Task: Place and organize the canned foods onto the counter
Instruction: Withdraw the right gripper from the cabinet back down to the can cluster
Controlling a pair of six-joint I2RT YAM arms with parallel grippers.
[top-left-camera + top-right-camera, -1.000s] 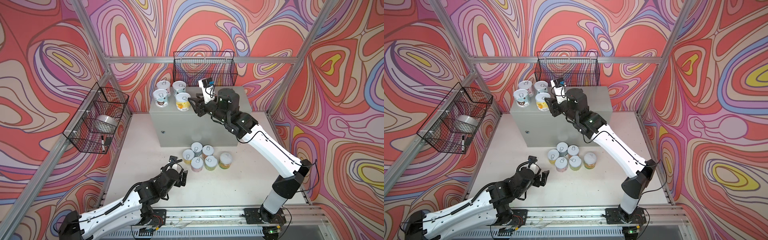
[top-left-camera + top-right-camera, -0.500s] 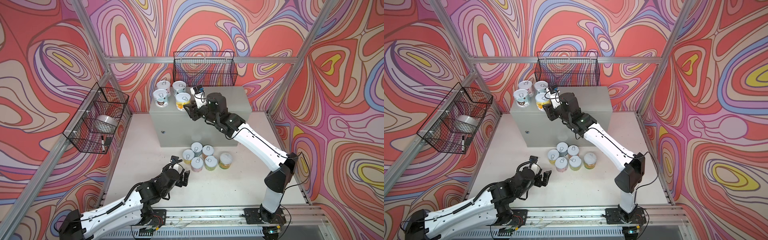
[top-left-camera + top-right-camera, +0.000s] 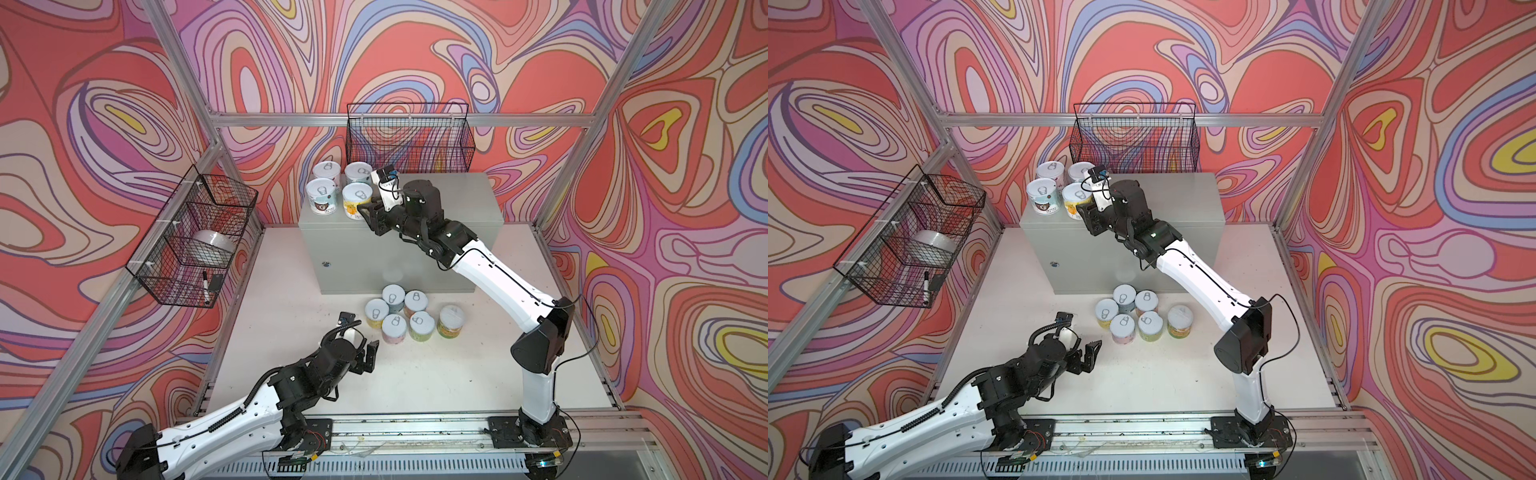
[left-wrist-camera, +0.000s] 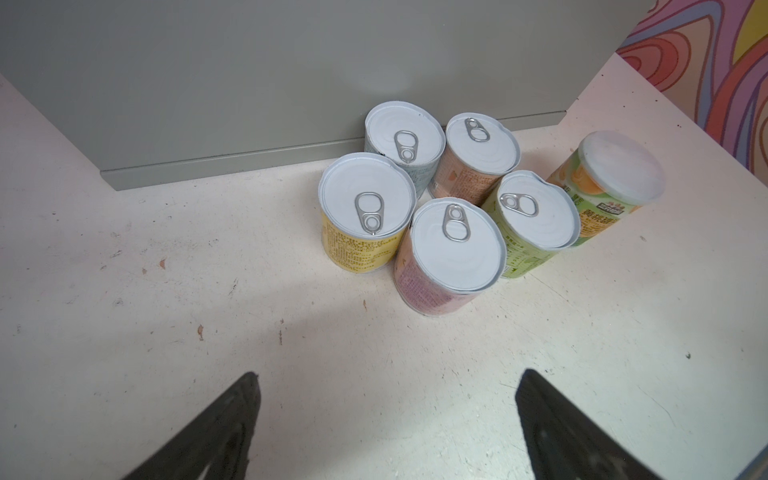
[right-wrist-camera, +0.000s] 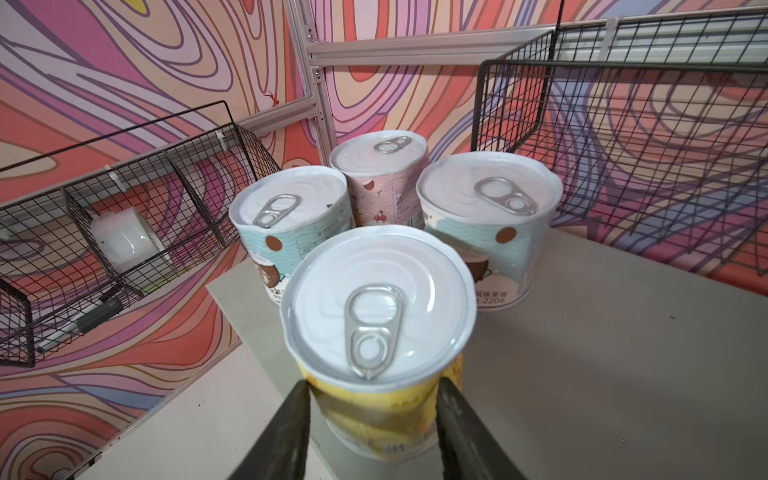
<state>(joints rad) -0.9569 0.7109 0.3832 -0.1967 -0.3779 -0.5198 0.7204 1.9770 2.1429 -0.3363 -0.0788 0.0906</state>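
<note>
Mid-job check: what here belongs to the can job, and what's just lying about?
Job: counter; yellow can in the right gripper; three cans beside it; six cans on the table; open left gripper.
Lying about: tape roll, marker, side basket, back basket.

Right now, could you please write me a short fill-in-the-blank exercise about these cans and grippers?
The counter carries ____ cans.
On the white tabletop stand ____ more.
The right gripper is shut on a can whose label is ____.
The jaws of the left gripper stand ____.
Missing words: four, six, yellow, open.
</note>
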